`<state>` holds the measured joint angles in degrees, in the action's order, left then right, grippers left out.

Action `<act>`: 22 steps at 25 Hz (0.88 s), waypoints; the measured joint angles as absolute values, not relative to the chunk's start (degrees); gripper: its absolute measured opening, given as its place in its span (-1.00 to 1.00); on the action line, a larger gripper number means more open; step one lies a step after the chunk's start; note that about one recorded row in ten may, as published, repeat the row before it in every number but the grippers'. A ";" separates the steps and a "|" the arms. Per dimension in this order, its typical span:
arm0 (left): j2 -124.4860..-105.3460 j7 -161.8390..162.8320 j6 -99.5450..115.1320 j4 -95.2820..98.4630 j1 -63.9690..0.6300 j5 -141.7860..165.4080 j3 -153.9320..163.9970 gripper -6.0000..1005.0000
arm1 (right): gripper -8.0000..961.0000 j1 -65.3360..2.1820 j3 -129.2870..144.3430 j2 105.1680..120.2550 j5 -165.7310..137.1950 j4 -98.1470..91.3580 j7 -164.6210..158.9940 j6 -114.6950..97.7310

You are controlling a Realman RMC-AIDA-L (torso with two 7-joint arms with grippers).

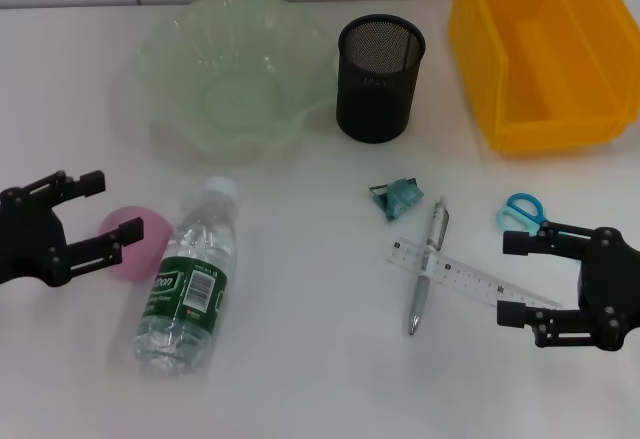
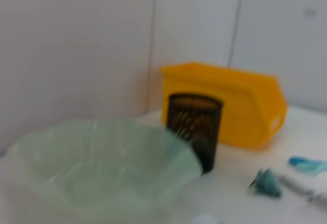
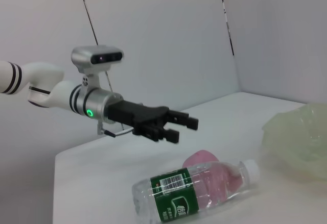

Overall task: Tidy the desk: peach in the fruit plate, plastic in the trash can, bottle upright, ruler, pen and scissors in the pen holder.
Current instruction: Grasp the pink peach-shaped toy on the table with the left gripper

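At the lower left of the head view, a light, slippery plastic bottle (image 1: pixel 188 281) lies on its side beside the pink peach (image 1: pixel 132 242). The left gripper (image 1: pixel 98 219) hangs spread over the peach, best gripped gently across its middle. The right gripper (image 1: pixel 520 279), lower right, is released.

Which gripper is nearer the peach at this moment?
Left. The left gripper is open right beside the peach, fingers reaching over it. The right gripper is open far across the desk, by the scissors.

Overhead head view; low wrist views
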<state>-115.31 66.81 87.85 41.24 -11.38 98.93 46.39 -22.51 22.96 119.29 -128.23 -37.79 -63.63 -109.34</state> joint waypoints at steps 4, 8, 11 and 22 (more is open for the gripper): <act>-116.07 66.80 83.24 41.12 -11.46 102.54 46.37 0.59 | 0.71 -22.49 23.16 119.29 -128.23 -37.79 -63.63 -109.31; -117.12 66.81 79.82 41.01 -12.46 105.50 46.47 0.53 | 0.71 -22.50 23.20 119.28 -128.23 -37.79 -63.63 -109.27; -117.36 66.86 78.43 40.98 -12.76 105.74 46.73 0.49 | 0.71 -22.50 23.20 119.27 -128.23 -37.79 -63.63 -109.25; -118.02 67.40 73.44 41.08 -14.08 108.82 46.71 -0.05 | 0.71 -22.32 23.00 119.26 -128.23 -37.79 -63.63 -109.24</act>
